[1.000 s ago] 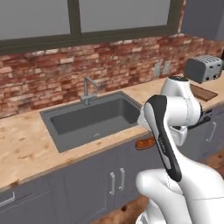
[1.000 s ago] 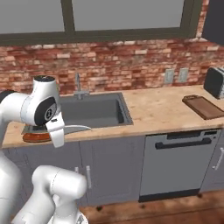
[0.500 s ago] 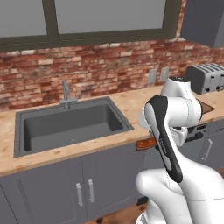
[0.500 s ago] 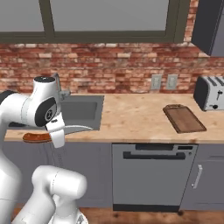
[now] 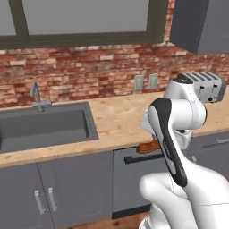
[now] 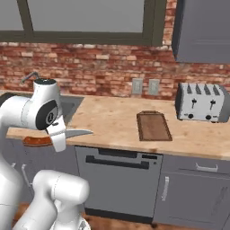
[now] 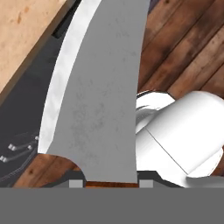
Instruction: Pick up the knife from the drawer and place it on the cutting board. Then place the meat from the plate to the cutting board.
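Along the counter [image 6: 112, 121], right base view: one cutting board [image 6: 153, 126], dark brown, lying flat and bare between the sink side and one silver toaster [image 6: 201, 102]; board and toaster apart, toaster just to the board's right against the brick wall [image 6: 99, 74]; two wall outlets [image 6: 137, 85] above and behind the board; one dark upper cabinet [image 6: 202, 29] over the toaster; one dishwasher front [image 6: 117, 177] under the counter edge. Left base view: one sink [image 5: 44, 125] with one faucet [image 5: 38, 96] at far left, well apart from the toaster [image 5: 208, 85]; the arm's white links stand in front of the counter's right part and hide the board there.

Knife [image 6: 67, 133]: one; held off the counter, in front of its front edge, well left of the cutting board; long axis about level and parallel to the counter edge; silver blade points right, toward the board's side; reddish-brown handle [image 6: 37, 141] trails left, past the hand. Left base view: handle end shows under the arm [image 5: 147, 146]. Hand view: blade [image 7: 98, 87] runs straight away from the camera, tip out of view past the top, over the counter edge and wood floor [image 7: 188, 52].

Gripper [image 6: 57, 140]: jaws narrow, clamped on the knife at the handle-blade junction; fingertips barely visible beside the blade base in hand view.
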Robot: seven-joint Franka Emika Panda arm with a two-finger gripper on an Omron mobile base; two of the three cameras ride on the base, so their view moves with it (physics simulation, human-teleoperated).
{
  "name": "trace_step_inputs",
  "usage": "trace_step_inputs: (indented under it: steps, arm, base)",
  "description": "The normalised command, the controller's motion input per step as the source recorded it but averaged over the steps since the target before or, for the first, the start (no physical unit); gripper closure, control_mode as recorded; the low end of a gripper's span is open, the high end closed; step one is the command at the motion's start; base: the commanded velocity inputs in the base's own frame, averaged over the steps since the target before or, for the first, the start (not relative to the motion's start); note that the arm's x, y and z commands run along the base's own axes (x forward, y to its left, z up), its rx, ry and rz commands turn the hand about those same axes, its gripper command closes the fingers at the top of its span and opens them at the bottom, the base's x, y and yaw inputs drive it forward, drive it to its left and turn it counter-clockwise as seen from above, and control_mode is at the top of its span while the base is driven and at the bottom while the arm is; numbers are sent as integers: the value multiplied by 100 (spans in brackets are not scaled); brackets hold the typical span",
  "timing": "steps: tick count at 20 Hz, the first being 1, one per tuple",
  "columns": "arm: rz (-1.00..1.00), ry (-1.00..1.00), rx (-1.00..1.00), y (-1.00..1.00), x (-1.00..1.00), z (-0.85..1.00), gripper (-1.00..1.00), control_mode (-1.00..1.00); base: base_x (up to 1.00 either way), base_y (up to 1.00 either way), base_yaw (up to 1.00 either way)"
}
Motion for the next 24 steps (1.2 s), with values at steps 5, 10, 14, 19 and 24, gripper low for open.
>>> trace_step_inputs:
  steps: [5, 10, 14, 19, 24]
  arm:
    - [0, 0, 0, 0, 0, 0, 100, 100]
    - [0, 0, 0, 0, 0, 0, 100, 100]
    - [0, 0, 0, 0, 0, 0, 100, 100]
    - [0, 0, 0, 0, 0, 0, 100, 100]
    - [0, 0, 0, 0, 0, 0, 100, 100]
  base:
    - [0, -100, 9]
    - [30, -100, 9]
    - [73, -73, 13]
    - [88, -28, 19]
    - [23, 24, 8]
